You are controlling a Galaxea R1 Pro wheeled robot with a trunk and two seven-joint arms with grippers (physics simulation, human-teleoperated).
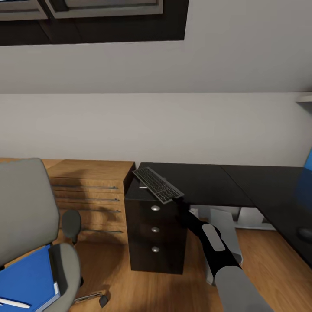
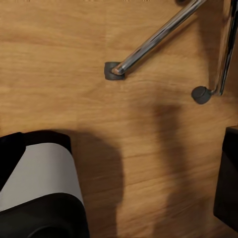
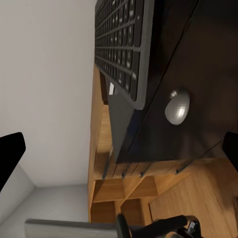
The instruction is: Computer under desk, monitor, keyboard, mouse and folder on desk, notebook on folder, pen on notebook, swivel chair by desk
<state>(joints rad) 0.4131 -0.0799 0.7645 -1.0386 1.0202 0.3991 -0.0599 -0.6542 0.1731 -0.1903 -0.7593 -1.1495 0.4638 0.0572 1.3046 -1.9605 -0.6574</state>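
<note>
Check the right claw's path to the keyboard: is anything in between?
Nothing visible stands in the way. The keyboard sits at the left end of the desk, directly ahead of the right claw. In the right wrist view the fingers are spread wide with only open space up to the keyboard's near end.

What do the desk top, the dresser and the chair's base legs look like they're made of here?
Desk: glossy black top, likely laminate or lacquer; it shows faint reflections. Dresser: light wood with visible grain and thin metal handles. Chair base legs: shiny chrome-look metal tubes with bright highlights, on dark casters.
</note>
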